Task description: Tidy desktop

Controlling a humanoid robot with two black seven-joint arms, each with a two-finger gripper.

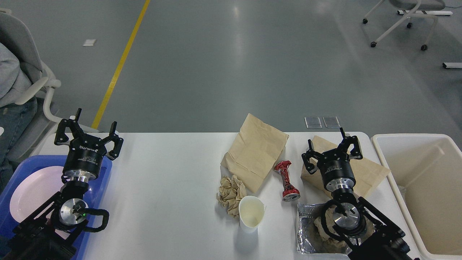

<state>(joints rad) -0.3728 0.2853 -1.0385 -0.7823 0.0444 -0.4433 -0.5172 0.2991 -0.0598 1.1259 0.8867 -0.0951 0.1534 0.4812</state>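
White counter (169, 187), rounded corners, spanning most of the lower view.

Left edge: blue plastic tray (103, 180) holding a pale pink plate (32, 195).
Right edge: cream rectangular bin (426, 187), just beside the counter's end.

Centre, far side: flattened brown paper bag (258, 150), one corner reaching past the far edge.
Near side of it: crumpled tan paper wad (230, 191), touching a white paper cup (251, 213) standing upright, mouth up toward the view.
Right of the bag: crushed red drink can (287, 180), on its side.
Far right: second brown paper bag (368, 173), partly hidden behind the right arm.
Near right: silver foil wrapper (308, 231) with brownish crumpled matter on it, partly hidden by the arm.

Left hand (94, 131): above the tray's far end, fingers spread, released, holding nothing.
Right hand (332, 148): above the second bag, fingers spread, released, holding nothing.
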